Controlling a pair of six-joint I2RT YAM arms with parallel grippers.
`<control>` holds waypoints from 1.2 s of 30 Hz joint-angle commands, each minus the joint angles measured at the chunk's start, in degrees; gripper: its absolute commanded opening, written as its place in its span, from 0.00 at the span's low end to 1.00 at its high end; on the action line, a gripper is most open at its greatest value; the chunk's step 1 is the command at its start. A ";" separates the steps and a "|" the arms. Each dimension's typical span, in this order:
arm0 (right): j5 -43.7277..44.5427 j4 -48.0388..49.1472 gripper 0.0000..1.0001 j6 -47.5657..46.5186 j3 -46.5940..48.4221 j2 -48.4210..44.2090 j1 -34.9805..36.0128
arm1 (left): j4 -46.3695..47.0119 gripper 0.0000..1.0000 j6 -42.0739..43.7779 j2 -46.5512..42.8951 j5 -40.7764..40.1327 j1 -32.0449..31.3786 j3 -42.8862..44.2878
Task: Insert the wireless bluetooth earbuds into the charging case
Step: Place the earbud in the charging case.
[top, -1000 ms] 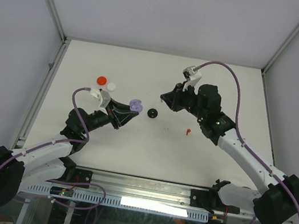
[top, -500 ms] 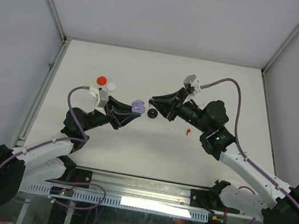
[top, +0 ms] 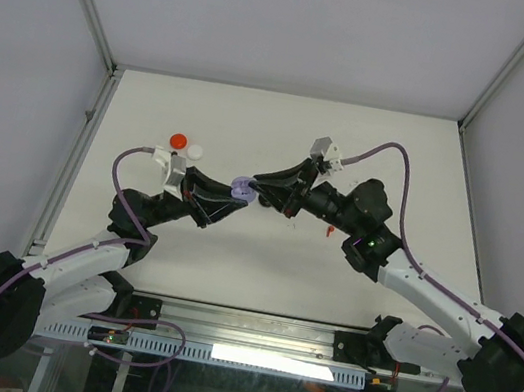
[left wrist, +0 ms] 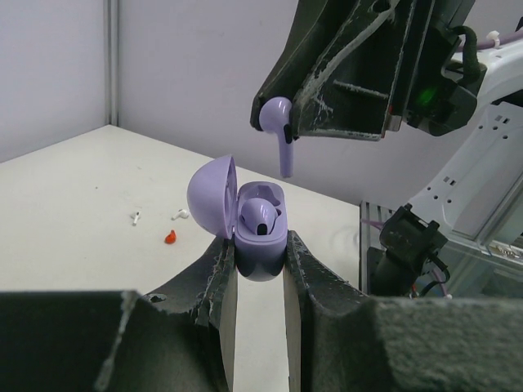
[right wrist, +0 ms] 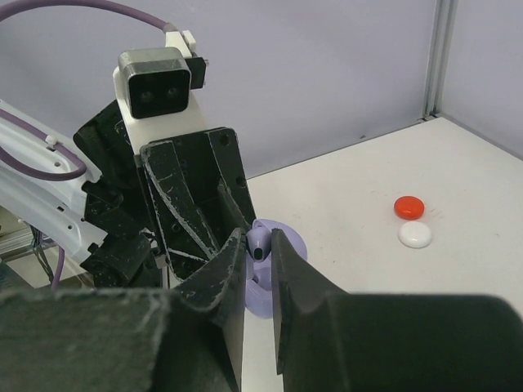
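Above lavender case (left wrist: 260, 241), earbud (left wrist: 278, 122) stem-down, upright.

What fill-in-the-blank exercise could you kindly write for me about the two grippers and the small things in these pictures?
1. The left gripper is shut on a lavender clamshell charging case whose lid stands ____.
2. The right gripper holds a lavender stemmed plastic earbud just ____ that case.
3. Farther off on the table, a red round disc lies beside a ____ round disc.

Missing words: open; above; white.
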 commanded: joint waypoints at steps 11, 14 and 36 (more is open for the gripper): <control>-1.88 3.29 0.14 -2.94 -0.27 0.32 1.25 | 7.07 0.00 -5.00 0.38 -0.09 0.60 2.66; -2.57 3.37 0.15 -3.02 -0.10 0.40 1.42 | 7.26 0.00 -5.44 0.42 -0.51 0.58 2.61; 1.51 7.16 0.14 -2.49 -1.98 -0.18 2.04 | 9.91 0.00 -6.78 1.32 2.76 0.51 2.65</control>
